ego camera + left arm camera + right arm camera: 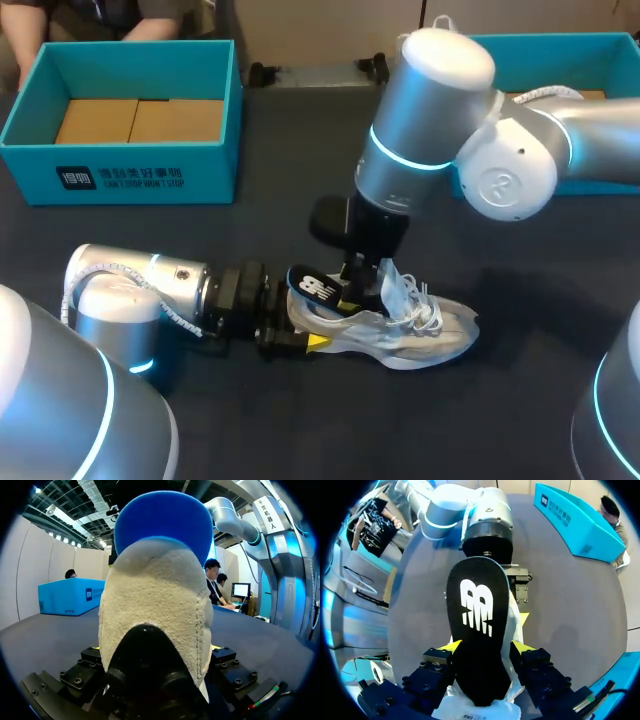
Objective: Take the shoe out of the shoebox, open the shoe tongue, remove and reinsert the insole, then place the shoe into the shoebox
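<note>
Shoe axis: the shoe [420, 330] rests on the dark tabletop [300, 430]. Its long axis runs across the head view, toe toward the robot's right, heel toward the left arm [130, 290].
Shoe position: near the middle of the tabletop, outside the shoebox [130, 170], which stands well apart at the far left with its opening upward.
Insole axis: the insole [315, 288] sticks out of the shoe's opening and tilts up over the heel. Its free end points toward the left arm, roughly along the shoe's own axis.
Left jaws: closed on the shoe's heel from both sides, lying low along the tabletop.
Right jaws: clamped on the insole, with a yellow tip [451, 646] against each long edge. The right arm [430, 110] comes down over the shoe's opening.
Shoe material: pale grey-white upper, with a rough, nubbly cream heel panel above a smooth black heel piece. White laces [425, 310] lie loose and tangled over the forefoot.
Insole material: thin, flat and rounded at the end. The top is black with a white logo and the underside is bright blue.
Shoebox: teal card walls, rectangular, with brown cardboard liner [140, 120] on its floor. A second teal box [590, 60] sits at the far right.
Hidden: the right arm's wrist covers the shoe's tongue and opening in the head view. The insole's front end is out of sight inside the shoe. The left jaws' tips are almost wholly masked by the heel in their own view.
</note>
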`<action>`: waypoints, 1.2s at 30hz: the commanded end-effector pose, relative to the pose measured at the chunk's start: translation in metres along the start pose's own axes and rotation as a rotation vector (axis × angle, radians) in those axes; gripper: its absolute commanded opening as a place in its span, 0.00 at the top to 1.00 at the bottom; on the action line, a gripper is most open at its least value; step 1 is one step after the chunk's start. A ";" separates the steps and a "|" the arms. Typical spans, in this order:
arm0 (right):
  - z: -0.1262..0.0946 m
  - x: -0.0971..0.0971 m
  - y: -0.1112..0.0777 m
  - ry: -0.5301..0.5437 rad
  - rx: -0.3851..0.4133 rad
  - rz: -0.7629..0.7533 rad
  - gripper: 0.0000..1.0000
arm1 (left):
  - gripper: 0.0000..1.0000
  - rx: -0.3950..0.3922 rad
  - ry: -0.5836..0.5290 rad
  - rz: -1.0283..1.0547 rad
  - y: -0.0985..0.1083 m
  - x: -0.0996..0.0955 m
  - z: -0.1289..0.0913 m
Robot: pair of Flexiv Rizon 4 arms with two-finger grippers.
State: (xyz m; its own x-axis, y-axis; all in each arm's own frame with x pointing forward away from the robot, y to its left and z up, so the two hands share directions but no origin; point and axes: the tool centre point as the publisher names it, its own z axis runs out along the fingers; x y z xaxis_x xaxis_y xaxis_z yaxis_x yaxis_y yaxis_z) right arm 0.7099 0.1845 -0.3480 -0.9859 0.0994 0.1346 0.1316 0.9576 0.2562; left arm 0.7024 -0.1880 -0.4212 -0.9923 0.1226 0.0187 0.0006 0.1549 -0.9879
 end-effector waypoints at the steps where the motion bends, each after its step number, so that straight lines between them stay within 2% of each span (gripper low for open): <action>1: 0.002 -0.002 0.003 -0.001 0.008 0.004 0.39 | 1.00 -0.002 -0.001 0.000 0.003 -0.002 0.000; 10: 0.004 -0.006 0.004 0.023 0.014 -0.009 0.35 | 1.00 -0.002 -0.001 0.000 0.003 -0.002 0.000; 13: 0.006 -0.008 0.005 0.030 0.023 -0.011 0.28 | 1.00 -0.002 -0.001 0.000 0.003 -0.002 0.000; 20: 0.009 -0.005 -0.001 0.010 0.034 0.017 0.25 | 1.00 -0.002 -0.001 0.000 0.003 -0.002 0.000; 29: -0.001 0.001 -0.011 -0.012 0.031 0.046 0.31 | 1.00 -0.002 -0.001 0.000 0.003 -0.002 0.000; 34: 0.002 0.001 -0.010 -0.015 0.032 0.050 0.40 | 1.00 -0.002 -0.001 0.000 0.003 -0.002 0.000; 36: 0.004 0.001 -0.010 -0.023 0.031 0.052 0.38 | 1.00 -0.002 -0.001 0.000 0.003 -0.002 0.000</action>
State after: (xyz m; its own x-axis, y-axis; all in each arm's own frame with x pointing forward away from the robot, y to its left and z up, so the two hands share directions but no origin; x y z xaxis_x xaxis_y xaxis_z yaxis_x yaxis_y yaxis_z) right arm 0.7094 0.1760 -0.3508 -0.9798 0.1494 0.1332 0.1760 0.9599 0.2181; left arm 0.7027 -0.1881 -0.4212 -0.9923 0.1224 0.0190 0.0002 0.1549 -0.9879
